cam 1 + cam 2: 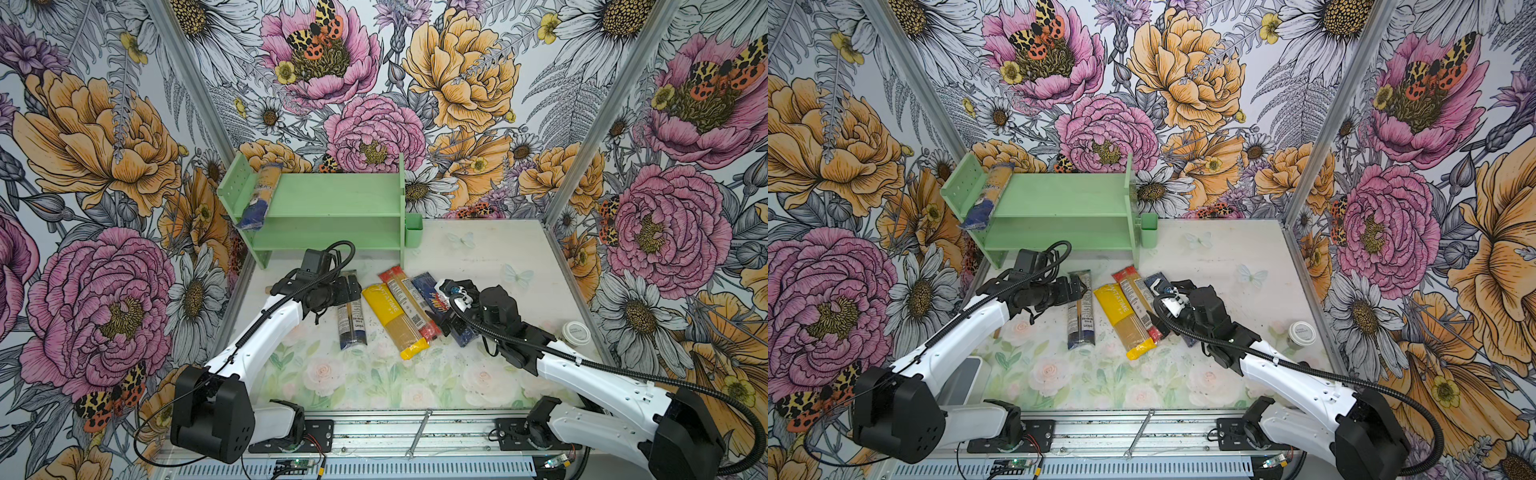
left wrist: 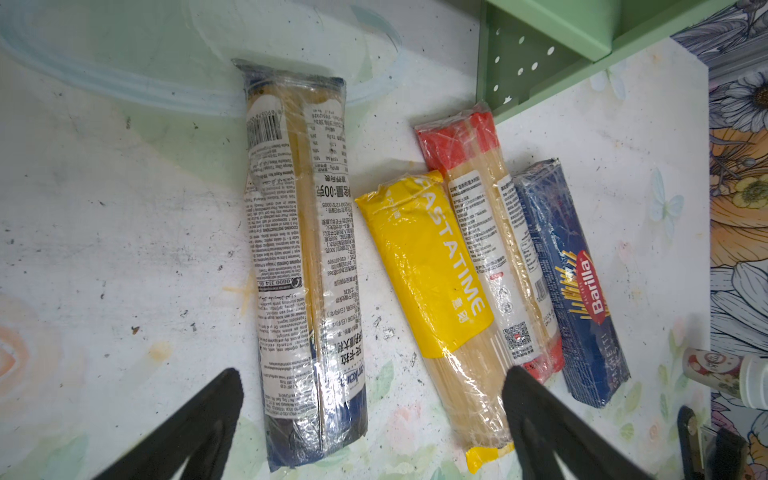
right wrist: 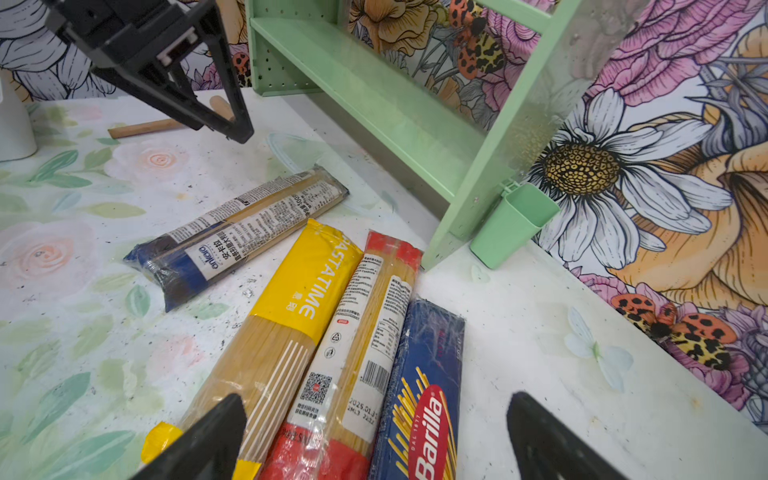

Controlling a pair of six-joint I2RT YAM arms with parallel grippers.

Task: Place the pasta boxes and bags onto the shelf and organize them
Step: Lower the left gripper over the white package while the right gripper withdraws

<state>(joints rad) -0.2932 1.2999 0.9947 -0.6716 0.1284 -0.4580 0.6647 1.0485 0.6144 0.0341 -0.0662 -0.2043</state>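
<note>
Table (image 1: 478,257): left claw (image 2: 372,372), right claw (image 3: 376,397) agape; shelved bag (image 1: 259,195) (image 1: 988,195) only in both top views

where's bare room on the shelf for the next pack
The top tier is bare from the bag at its left end to the right panel. The lower tier looks bare too. Crowded: the table just in front, where four packs lie close together.

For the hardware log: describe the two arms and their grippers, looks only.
The left arm and right arm have white shells, black joint housings and a black ribbed cable each. The left gripper and right gripper are black, with tapered triangular fingers.
</note>
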